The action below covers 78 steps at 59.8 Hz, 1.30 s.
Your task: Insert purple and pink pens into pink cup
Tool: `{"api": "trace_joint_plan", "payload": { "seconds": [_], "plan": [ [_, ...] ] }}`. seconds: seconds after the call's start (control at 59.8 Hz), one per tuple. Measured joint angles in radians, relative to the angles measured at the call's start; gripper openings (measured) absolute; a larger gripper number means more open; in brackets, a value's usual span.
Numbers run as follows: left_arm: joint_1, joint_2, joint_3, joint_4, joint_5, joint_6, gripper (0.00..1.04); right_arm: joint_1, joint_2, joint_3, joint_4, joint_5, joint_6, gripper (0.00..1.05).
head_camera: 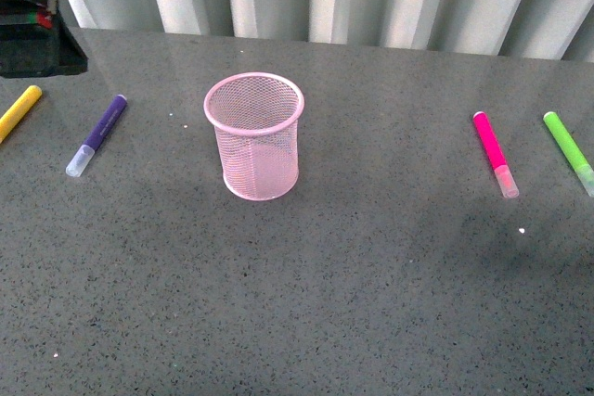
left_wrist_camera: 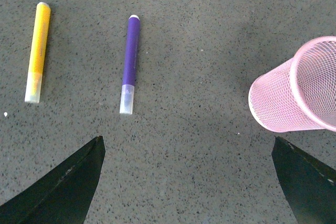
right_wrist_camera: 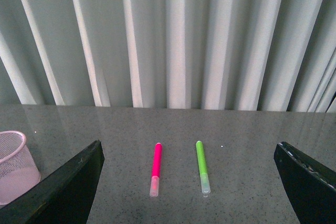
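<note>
The pink cup (head_camera: 255,134) stands upright and empty at the table's middle; it also shows in the left wrist view (left_wrist_camera: 299,90) and the right wrist view (right_wrist_camera: 14,165). The purple pen (head_camera: 96,134) lies flat to its left, also seen by the left wrist (left_wrist_camera: 129,70). The pink pen (head_camera: 495,153) lies flat at the right, also seen by the right wrist (right_wrist_camera: 155,168). My left gripper (left_wrist_camera: 189,182) is open and empty above the table, short of the purple pen. My right gripper (right_wrist_camera: 189,182) is open and empty, short of the pink pen. Only my left gripper shows in the front view, in part.
A yellow marker (head_camera: 19,111) lies left of the purple pen, also in the left wrist view (left_wrist_camera: 38,51). A light green marker (head_camera: 568,151) lies right of the pink pen, also in the right wrist view (right_wrist_camera: 202,167). The black thing back left is my left gripper. Curtains hang behind the table.
</note>
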Motion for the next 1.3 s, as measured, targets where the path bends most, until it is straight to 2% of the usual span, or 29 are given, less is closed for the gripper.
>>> {"api": "trace_joint_plan", "payload": {
  "seconds": [0.334, 0.719, 1.304],
  "plan": [
    [0.009, 0.329, 0.295, -0.153, -0.055, 0.106, 0.98, 0.000, 0.000, 0.000, 0.000, 0.000, 0.000, 0.98],
    [0.024, 0.541, 0.548, -0.241, -0.043, 0.159, 0.98, 0.000, 0.000, 0.000, 0.000, 0.000, 0.000, 0.98],
    [0.041, 0.745, 0.705, -0.283, -0.043, 0.206, 0.98, 0.000, 0.000, 0.000, 0.000, 0.000, 0.000, 0.98]
  ]
}}
